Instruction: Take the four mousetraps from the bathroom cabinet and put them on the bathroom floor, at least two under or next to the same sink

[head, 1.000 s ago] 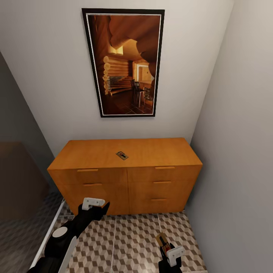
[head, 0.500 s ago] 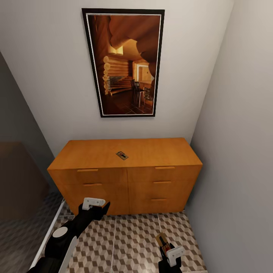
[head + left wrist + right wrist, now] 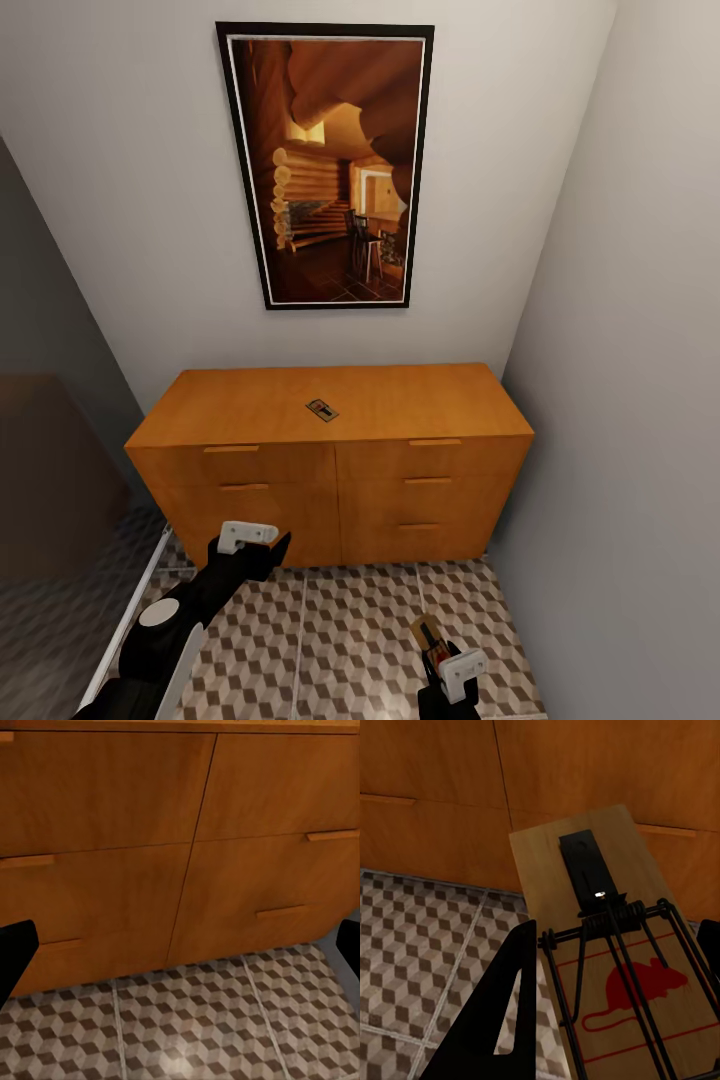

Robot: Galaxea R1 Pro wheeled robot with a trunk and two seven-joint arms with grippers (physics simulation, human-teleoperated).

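**One trap in the right gripper, one on the cabinet top**

Much is cut off. In the head view the right gripper [image 3: 437, 640] sits at the bottom edge, its arm mostly out of frame, and only the tan tip of the mousetrap in the right gripper [image 3: 427, 632] pokes out ahead of a white block on the wrist. In the left wrist view just the two dark fingertips [image 3: 13, 952] show, at opposite edges of the frame, well apart with nothing between them: the left gripper [image 3: 262, 553] is spread and carries nothing. It hangs low in front of the cabinet [image 3: 260, 405], near the lower left drawers. Frosted glass at the left of the head view blurs whatever lies behind it.

The right wrist view gives the held trap [image 3: 607, 945] clearly: a pale wooden board with a black metal plate, a coiled spring, dark wire bars and a red mouse outline printed inside red lines. One black finger [image 3: 502, 1012] lies along the board's edge, the other is barely visible at the frame's border; the gripper is clamped on the board, above the bathroom floor [image 3: 340, 640] with its cube-patterned tiles.

A second mousetrap [image 3: 321, 409] lies flat on the cabinet's top, near the middle, too small in the head view to show detail. Above hangs a framed picture [image 3: 325, 165] of a log interior.
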